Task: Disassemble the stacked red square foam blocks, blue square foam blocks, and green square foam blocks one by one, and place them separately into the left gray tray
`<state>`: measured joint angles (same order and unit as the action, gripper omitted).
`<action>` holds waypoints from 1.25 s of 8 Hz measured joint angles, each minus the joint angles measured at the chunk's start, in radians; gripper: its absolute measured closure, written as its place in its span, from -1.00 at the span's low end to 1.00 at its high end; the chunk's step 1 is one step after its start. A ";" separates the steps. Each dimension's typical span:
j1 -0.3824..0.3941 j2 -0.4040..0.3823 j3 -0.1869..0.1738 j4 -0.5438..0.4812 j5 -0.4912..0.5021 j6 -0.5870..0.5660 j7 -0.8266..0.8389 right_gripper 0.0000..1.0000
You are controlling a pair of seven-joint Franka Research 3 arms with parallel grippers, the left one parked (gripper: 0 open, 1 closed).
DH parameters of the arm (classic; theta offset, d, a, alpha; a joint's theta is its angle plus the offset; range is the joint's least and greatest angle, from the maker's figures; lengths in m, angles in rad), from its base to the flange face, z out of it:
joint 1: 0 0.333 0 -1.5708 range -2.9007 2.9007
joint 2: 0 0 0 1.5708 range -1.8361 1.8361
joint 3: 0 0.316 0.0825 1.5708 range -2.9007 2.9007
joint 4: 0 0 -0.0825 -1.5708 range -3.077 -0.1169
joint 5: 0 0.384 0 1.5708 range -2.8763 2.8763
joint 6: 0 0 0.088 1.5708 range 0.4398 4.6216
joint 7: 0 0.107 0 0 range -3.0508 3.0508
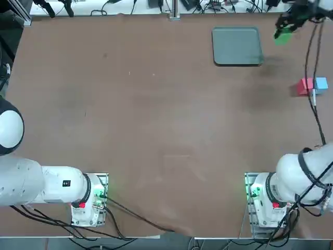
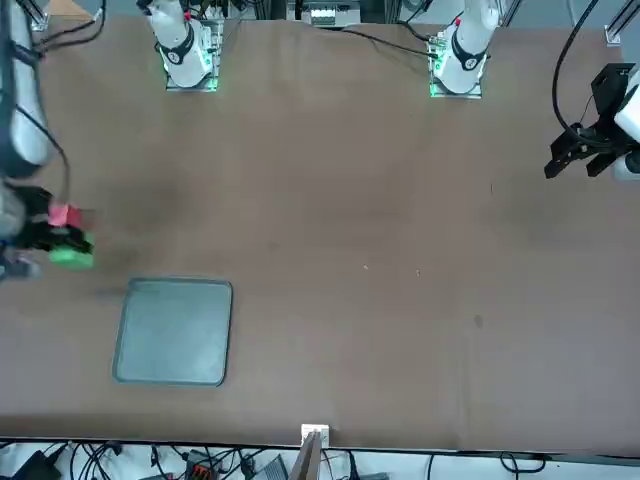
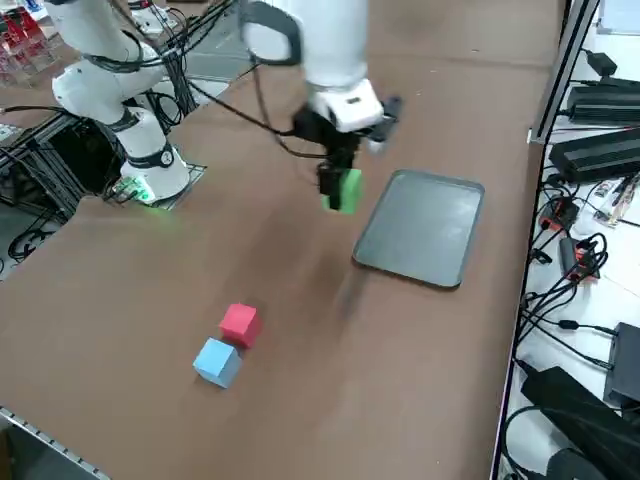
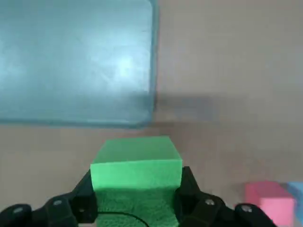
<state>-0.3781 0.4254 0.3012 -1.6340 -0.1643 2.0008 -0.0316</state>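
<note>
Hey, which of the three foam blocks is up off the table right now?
The green foam block: the right hand grips it beside the gray tray, while the red and blue ones rest on the table.

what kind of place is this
Probably a robotics lab or test workshop: the right gripper holds a green foam cube over a broad brown table, a second robot arm is mounted at the same table, and loose cables and black power adapters lie alongside.
</note>
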 joint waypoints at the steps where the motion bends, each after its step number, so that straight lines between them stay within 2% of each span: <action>1: 0.031 0.072 -0.001 0.011 -0.032 0.079 0.076 -0.52; 3: 0.062 0.199 -0.002 0.028 -0.091 0.237 0.177 -0.52; 5: 0.069 0.273 -0.007 0.057 -0.106 0.329 0.210 -0.52; 10: 0.079 0.328 -0.016 0.083 -0.116 0.390 0.222 -0.52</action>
<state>-0.2989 0.7534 0.2853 -1.5514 -0.2800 2.3910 0.1908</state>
